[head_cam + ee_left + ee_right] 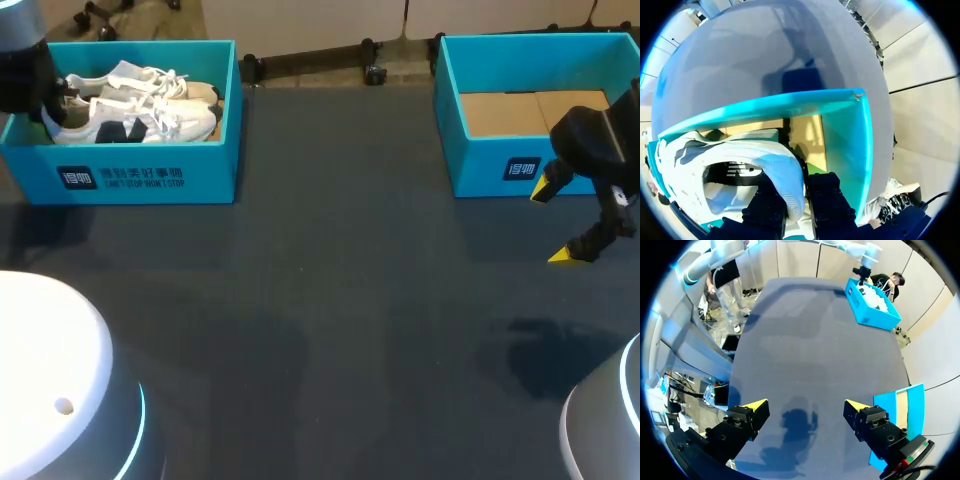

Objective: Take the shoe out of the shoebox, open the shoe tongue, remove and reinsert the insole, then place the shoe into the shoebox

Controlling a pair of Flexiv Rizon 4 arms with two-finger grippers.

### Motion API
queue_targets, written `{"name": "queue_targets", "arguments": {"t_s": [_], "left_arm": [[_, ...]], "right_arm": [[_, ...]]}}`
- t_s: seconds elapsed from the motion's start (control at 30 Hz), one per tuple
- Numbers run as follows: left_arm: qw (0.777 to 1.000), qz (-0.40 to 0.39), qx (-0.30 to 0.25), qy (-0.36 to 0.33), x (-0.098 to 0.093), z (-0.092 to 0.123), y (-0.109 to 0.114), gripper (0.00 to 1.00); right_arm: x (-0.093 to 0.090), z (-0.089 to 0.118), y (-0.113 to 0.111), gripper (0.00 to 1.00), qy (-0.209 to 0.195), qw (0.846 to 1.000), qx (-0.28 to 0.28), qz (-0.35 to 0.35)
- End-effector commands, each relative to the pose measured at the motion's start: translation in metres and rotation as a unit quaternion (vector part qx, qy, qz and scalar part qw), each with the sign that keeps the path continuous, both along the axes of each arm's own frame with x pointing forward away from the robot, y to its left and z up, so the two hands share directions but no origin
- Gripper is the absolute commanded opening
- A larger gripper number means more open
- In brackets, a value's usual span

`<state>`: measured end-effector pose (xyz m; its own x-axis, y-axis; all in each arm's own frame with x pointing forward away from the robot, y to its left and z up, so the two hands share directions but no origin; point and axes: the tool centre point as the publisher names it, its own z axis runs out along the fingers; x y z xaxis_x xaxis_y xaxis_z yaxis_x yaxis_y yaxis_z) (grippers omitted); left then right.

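Observation:
A white shoe with dark markings lies in the teal shoebox at the table's far left, with a second white shoe beside it. My left gripper is inside the box at its left end. In the left wrist view its dark fingers press on both sides of the shoe's heel rim, so the left gripper is shut on it; the box wall stands just beside. My right gripper hangs wide open over the table at the right, holding nothing.
A second teal box with a cardboard floor stands at the far right, just behind my right gripper. It also shows beside the right gripper's finger as a teal box. The dark table top stretches between the two boxes.

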<state>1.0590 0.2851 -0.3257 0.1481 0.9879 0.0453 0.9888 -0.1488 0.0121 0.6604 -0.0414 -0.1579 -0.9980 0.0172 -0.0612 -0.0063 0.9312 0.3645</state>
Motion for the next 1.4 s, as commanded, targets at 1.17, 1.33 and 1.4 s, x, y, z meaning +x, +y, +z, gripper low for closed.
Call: {"name": "queue_targets", "arguments": {"t_s": [1.17,1.33,1.4], "left_arm": [[0.999,-0.008,0.043,0.028,0.005,0.127,-0.016,0.0],[0.999,-0.002,0.043,0.019,0.004,0.135,-0.017,0.0],[0.999,-0.002,0.043,0.019,0.004,0.135,-0.017,0.0]], "right_arm": [[0.003,0.0,0.001,1.0,0.002,1.0,-0.002,0.001],[0.003,0.0,0.001,1.0,0.002,1.0,-0.002,0.001],[0.003,0.0,0.001,1.0,0.002,1.0,-0.002,0.001]]}}
